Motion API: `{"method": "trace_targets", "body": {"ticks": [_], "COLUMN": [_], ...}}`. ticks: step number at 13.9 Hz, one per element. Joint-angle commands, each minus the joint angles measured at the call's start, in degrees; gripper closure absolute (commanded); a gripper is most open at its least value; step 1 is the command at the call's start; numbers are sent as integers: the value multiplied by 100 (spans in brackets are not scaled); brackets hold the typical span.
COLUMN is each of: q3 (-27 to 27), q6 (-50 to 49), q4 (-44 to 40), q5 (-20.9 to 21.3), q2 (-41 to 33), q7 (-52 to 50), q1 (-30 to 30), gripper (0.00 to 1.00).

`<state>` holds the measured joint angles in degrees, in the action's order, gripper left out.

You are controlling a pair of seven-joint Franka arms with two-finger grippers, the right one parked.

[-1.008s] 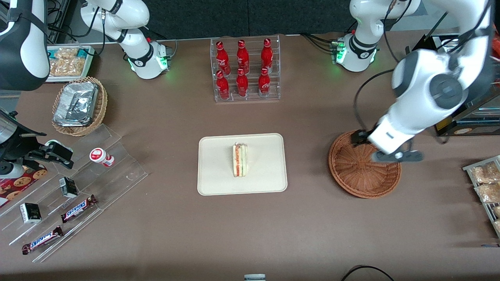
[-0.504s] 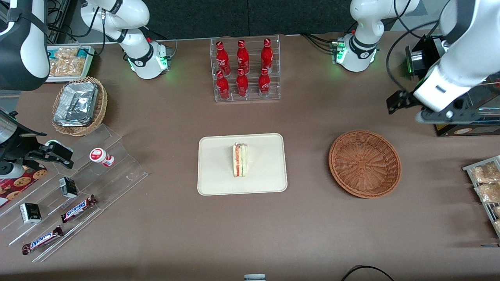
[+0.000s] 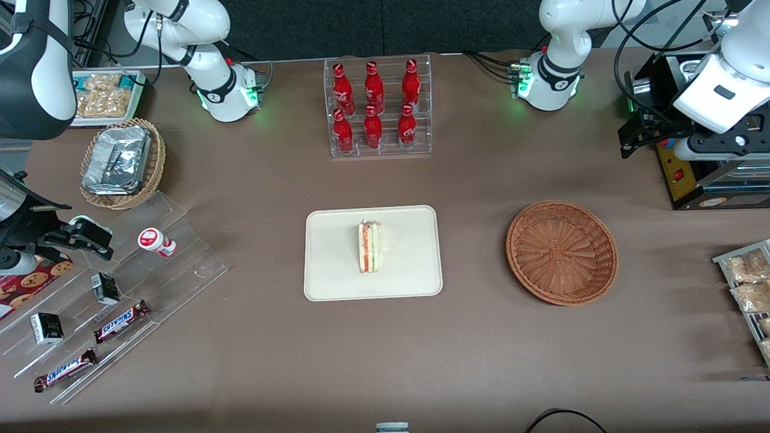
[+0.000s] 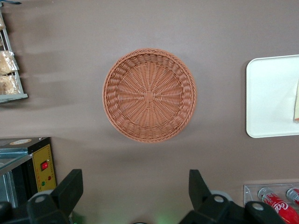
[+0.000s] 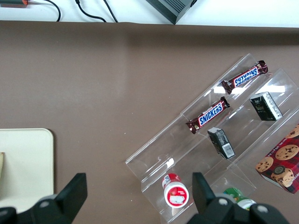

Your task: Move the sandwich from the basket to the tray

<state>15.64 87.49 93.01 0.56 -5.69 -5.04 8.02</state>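
Note:
The sandwich (image 3: 369, 246), a white wedge with orange and green layers, lies on the middle of the cream tray (image 3: 337, 264). The reddish-brown wicker basket (image 3: 561, 252) sits empty beside the tray, toward the working arm's end. My gripper (image 3: 719, 147) hangs high above the table edge of a black box, farther from the front camera than the basket. In the left wrist view the gripper (image 4: 134, 186) is open with nothing between its fingers; the basket (image 4: 149, 94), the tray's end (image 4: 268, 98) and a sliver of the sandwich (image 4: 296, 105) show below it.
A clear rack of red bottles (image 3: 377, 107) stands farther back than the tray. A black box with a yellow panel (image 3: 680, 174) sits under the gripper. Snack bags (image 3: 746, 282) lie at the working arm's end. A tan basket of foil trays (image 3: 122, 162) and acrylic steps (image 3: 114, 288) lie toward the parked arm's end.
My gripper has lifted off the basket's rim and drawn back, away from the front camera and toward the working arm's end. The sandwich, tray and basket have not moved.

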Motion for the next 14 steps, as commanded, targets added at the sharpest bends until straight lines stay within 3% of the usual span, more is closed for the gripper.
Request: {"method": "trace_targets", "body": {"ticks": [1,6,10,14], "q3": [53,27,-771,-782], "q6": [-153,-267,-259,-268], "q4": [-205,-407,-416,-425], "q5": [58,76,67,76], "q2": [77,94,103,112], "q7": [47,56,65,73], "q1": [33,-81,-765,-767], "gripper": [0,0,0,0]}}
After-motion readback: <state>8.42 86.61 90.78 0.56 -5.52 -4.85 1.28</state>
